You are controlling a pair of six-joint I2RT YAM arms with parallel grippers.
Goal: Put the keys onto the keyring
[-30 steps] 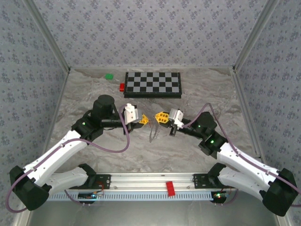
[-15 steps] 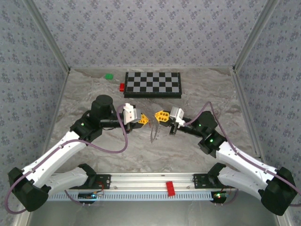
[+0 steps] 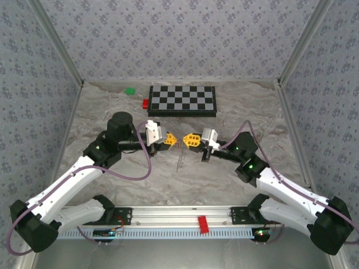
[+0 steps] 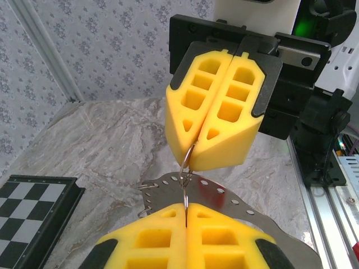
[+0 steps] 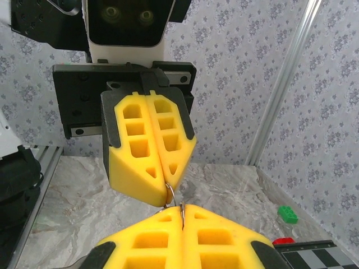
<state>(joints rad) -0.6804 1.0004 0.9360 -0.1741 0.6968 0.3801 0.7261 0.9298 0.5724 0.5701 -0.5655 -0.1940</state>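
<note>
My left gripper (image 3: 170, 140) and right gripper (image 3: 190, 139) face each other tip to tip above the middle of the table, both shut. In the left wrist view, my left gripper (image 4: 186, 206) pinches a thin metal piece seen edge-on. This piece runs up to a small metal ring (image 4: 187, 161) nipped in the right gripper (image 4: 193, 163). The right wrist view mirrors this: my right gripper (image 5: 181, 208) is shut on thin metal touching a ring (image 5: 170, 193) at the left gripper (image 5: 166, 188). The keyring (image 4: 235, 196), a grey band with holes and a reddish patch, hangs beneath (image 3: 180, 159). I cannot make out the keys.
A chessboard (image 3: 182, 101) lies at the back, with a red block (image 3: 145, 103) at its left end and a green block (image 3: 130, 90) beyond. The metal rail (image 3: 179, 216) with a red clip (image 3: 203, 224) runs along the near edge. Patterned walls enclose three sides.
Both grippers have barely moved, and their yellow tips still nearly meet. The grey band has moved beneath them. Both stay shut.
</note>
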